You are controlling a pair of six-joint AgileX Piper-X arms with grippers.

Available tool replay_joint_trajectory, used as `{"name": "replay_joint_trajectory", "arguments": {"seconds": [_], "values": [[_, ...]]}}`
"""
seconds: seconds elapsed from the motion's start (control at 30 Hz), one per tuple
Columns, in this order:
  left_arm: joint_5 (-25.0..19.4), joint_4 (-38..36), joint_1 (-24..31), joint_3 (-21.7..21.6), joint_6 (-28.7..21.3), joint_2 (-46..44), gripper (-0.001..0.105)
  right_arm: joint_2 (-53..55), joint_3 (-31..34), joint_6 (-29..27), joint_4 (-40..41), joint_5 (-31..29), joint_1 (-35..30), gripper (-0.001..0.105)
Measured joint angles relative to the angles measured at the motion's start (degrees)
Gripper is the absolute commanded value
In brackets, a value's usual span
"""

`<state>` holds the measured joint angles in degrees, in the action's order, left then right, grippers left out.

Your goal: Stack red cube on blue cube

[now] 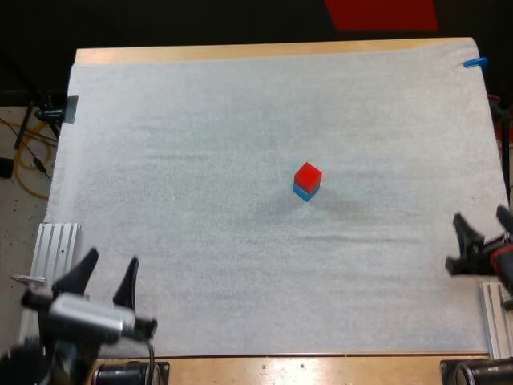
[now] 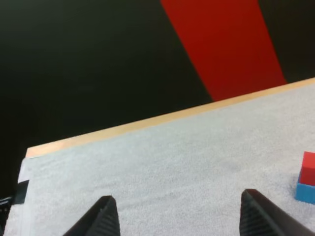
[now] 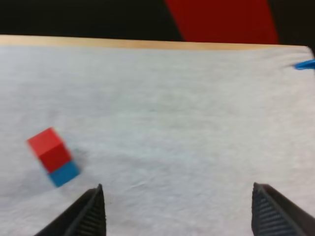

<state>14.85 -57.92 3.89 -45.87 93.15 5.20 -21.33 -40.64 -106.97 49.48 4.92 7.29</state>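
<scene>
I see the red cube (image 1: 308, 174) sitting on top of the blue cube (image 1: 305, 192), touching it, out near the middle of the white mat (image 1: 200, 144) on the table (image 1: 240, 53). By my reading the stack is made, and nothing is left to carry.

My left fingers (image 1: 127, 282) stand apart with nothing between them, hanging over the near edge of the mat. From them the stack lies ahead and off to the right, well apart. My right fingers (image 1: 467, 233) are also spread and empty. From them the stack lies ahead and to the left, also well apart, though I judge this arm to be somewhat the nearer of the two.

A cube has no long side to line up on. The stack's only long axis is the upright one, so any return would have to come down from above, with the fingers on either side of the red cube. From the right wrist view the red cube looks set a touch askew on the blue one, but I cannot tell whether it really overhangs. I would keep both arms back.
</scene>
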Motion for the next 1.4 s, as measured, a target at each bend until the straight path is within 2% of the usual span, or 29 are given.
{"name": "replay_joint_trajectory", "arguments": {"seconds": [0.1,0.27,0.4,0.53,0.63,0.9,1.1,1.4], "values": [[0.0,-3.1,0.0,0.8,0.2,-4.5,0.054,5.7,2.7,1.3,0.5,0.0,1.7,0.061],[0.0,-8.2,0.0,1.3,0.1,-6.0,0.054,14.2,5.2,1.6,2.9,-0.4,2.5,0.061],[0.1,-14.2,0.0,1.6,0.1,-6.0,0.054,20.7,5.3,1.6,6.3,-3.9,2.5,0.061],[0.1,-15.3,0.0,4.1,0.3,-6.0,0.054,21.9,4.8,1.9,9.4,-6.9,2.5,0.061],[0.1,-14.6,0.0,6.7,0.3,-6.0,0.054,21.9,4.8,1.9,10.7,-8.2,2.5,0.061],[0.1,-3.9,0.0,12.6,0.3,-6.0,0.054,21.9,6.8,1.9,9.9,-7.7,2.5,0.061],[0.1,0.7,0.0,17.4,0.3,-6.0,0.054,21.9,9.5,1.9,9.8,-7.5,2.5,0.061],[0.1,2.0,0.0,18.2,0.3,-5.9,0.054,21.9,11.0,1.9,9.8,-7.4,2.5,0.061]]}}
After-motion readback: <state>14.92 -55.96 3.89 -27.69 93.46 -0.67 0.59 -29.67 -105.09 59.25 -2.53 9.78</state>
